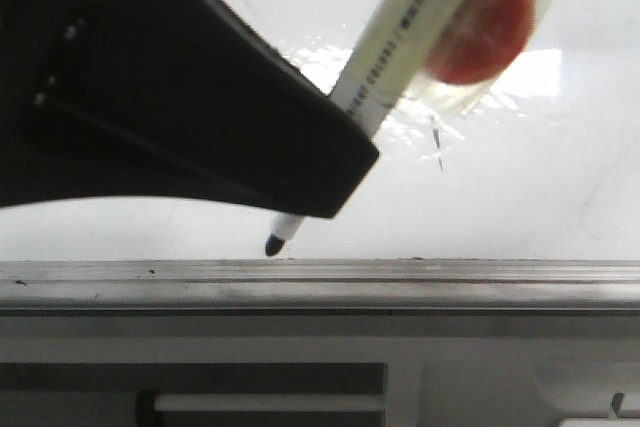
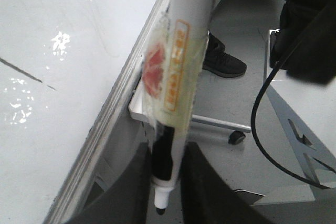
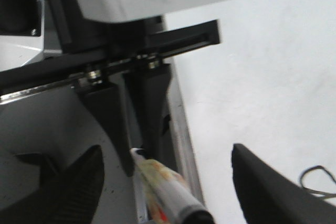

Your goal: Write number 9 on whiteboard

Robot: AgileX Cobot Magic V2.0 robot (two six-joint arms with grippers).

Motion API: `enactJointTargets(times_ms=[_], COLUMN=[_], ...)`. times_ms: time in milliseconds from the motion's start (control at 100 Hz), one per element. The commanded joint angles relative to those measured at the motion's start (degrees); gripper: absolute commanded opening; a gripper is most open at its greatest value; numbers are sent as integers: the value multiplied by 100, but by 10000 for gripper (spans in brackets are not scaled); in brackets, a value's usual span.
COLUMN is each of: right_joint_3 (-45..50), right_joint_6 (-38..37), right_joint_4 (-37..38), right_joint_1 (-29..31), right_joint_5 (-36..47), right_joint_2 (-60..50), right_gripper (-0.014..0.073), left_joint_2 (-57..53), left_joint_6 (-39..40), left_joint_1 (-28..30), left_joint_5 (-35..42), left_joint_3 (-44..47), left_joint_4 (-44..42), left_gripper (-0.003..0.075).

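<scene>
Leftmost in the front view, the left gripper is clamped on a white marker, whose black tip is in the air, clear of the whiteboard and its grey rail. A red-printed label under clear tape wraps the marker's barrel. Further right, the board is glossy white with glare and faint smudges. In the right wrist view, a small thin black loop, part of the number 9, lies on the board beside the right gripper, whose fingers are spread wide around nothing.
</scene>
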State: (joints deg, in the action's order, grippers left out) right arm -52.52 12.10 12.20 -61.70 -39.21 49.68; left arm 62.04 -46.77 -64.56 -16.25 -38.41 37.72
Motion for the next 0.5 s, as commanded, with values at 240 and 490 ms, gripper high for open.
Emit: enactJointTargets(times_ms=[240,490], right_joint_3=[-211,-198], right_joint_6=[-1735,-1914], right_joint_4=[1920,2148], right_joint_1=[1,1], right_joint_5=[-12,-1069], right_joint_2=[-1709,-2273], right_gripper=[13,-60], left_joint_2=[-128,251], left_joint_6=[1350,1522], left_joint_1=[615,658], left_joint_5=[415,2247], left_joint_3=[48,48], left_joint_4=[340,1353], left_gripper=[-20,-21])
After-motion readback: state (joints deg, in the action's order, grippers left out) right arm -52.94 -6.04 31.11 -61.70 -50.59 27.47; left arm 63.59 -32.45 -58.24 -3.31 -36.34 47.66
